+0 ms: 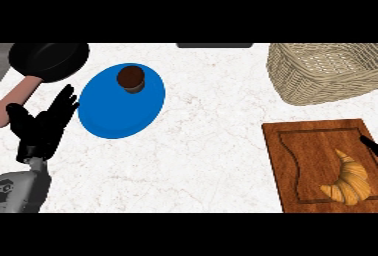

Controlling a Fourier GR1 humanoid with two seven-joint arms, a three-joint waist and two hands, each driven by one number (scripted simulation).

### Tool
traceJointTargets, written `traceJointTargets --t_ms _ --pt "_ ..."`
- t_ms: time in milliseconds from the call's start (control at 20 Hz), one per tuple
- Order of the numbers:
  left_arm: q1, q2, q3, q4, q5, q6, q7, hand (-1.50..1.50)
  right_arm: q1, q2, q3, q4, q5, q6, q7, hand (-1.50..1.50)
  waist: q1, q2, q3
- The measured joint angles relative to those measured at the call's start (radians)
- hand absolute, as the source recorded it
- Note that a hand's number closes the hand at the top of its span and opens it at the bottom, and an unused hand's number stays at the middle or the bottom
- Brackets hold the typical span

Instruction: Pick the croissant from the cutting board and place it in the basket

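Grey forearm (22, 192), black left hand (40, 125)

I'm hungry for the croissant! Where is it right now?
In the head view, the croissant lies on the wooden cutting board at the lower right, below the wicker basket.

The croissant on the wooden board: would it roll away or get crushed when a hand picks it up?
The croissant lies flat and curved on the cutting board, so it probably won't roll. Its ridged, flaky-looking crust suggests it is light and could dent under curled fingers. The tapered tip looks the most fragile part.
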Motion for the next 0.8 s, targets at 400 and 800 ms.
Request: traceJointTargets --t_ms 400,800 --pt "0.007 -0.012 0.024 -0.025 -0.018 -0.022 0.013 0.0 -0.019 0.03 0.035 0.046 0.105 -0.062 0.011 -1.5 0.001 0.0 0.0" --pt "0.013 -0.037 0.025 -0.046 -0.04 -0.02 0.026 0.0 -0.062 0.002 0.105 0.11 0.221 -0.093 -0.028 1.5 0.002 -0.002 -0.005"
